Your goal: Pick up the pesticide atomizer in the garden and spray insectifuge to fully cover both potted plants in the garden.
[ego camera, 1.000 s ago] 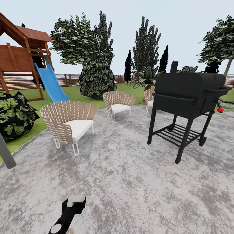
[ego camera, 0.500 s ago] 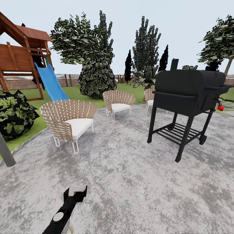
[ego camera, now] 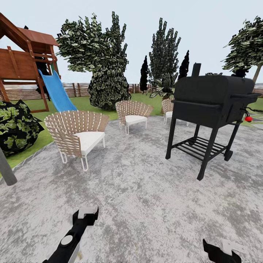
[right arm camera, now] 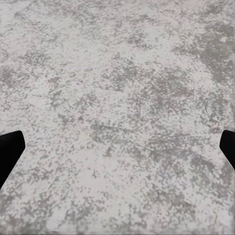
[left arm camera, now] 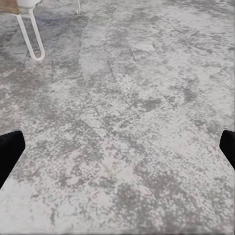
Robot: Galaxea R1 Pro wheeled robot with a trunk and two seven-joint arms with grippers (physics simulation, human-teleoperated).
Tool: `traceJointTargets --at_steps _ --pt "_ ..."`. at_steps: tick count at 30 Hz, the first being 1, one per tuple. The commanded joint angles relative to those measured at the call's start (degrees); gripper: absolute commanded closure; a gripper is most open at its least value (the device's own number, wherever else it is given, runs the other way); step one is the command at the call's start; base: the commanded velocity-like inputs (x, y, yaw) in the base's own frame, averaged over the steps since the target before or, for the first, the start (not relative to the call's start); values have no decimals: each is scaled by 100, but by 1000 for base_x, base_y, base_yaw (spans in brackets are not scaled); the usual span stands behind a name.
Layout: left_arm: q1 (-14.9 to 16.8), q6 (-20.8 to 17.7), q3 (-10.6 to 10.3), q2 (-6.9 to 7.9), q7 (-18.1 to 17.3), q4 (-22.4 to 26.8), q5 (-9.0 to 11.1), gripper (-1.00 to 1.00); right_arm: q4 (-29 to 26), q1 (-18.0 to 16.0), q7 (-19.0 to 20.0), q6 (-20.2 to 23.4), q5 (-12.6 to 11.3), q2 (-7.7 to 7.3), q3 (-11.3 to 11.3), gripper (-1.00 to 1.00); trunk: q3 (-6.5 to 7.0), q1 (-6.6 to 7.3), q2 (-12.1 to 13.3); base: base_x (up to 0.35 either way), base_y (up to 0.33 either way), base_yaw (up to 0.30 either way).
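Observation:
I stand on the grey round paved patio [ego camera: 146, 197] of the garden, with green lawn [ego camera: 82, 104] and a slatted wooden fence [ego camera: 75, 89] beyond it. The pesticide atomizer and the potted plants are out of view. My left gripper [ego camera: 86, 213] hangs low over the paving at the lower left, open, with nothing between its fingers. In the left wrist view its black fingertips [left arm camera: 10, 152] stand far apart over bare paving. My right gripper [ego camera: 223, 250] pokes in at the lower right corner, also open, its fingertips [right arm camera: 10, 149] wide apart over bare paving.
A black grill [ego camera: 212, 100] on legs stands at the right. Three wicker chairs [ego camera: 78, 135] [ego camera: 133, 113] [ego camera: 168, 109] ring the patio's far side. A playhouse with a blue slide [ego camera: 56, 91], a leafy bush [ego camera: 16, 126] and a grey post [ego camera: 6, 171] are at the left. Trees [ego camera: 106, 62] line the back.
My left arm has stretched further forward into the head view. The right gripper has come into sight at the lower right corner. The head camera has sunk slightly.

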State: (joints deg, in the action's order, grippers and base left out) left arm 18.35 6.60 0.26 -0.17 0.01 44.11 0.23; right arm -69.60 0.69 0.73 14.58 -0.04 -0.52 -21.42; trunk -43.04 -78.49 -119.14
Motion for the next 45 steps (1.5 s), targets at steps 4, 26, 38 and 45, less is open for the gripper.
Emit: traceJointTargets --at_steps 4,26,38,45 --pt "2 -87 6 1 0 -6 -3 -100 -60 2 7 126 -16 -7 -8 -100 -77 -88 -164 0 0 0" --pt "3 -136 10 17 -1 -7 -15 -100 -80 2 -3 192 14 -2 -20 -100 -472 -571 -1046 0 0 -20" --pt "2 -140 10 17 -1 -7 -15 -100 -89 1 -3 218 11 -27 -52 -100 -526 -637 -1167 0 0 -259" --pt "2 -139 2 10 -1 -7 -15 -100 -90 2 -3 212 21 -11 -20 -100 -526 -637 -1167 0 0 -65"
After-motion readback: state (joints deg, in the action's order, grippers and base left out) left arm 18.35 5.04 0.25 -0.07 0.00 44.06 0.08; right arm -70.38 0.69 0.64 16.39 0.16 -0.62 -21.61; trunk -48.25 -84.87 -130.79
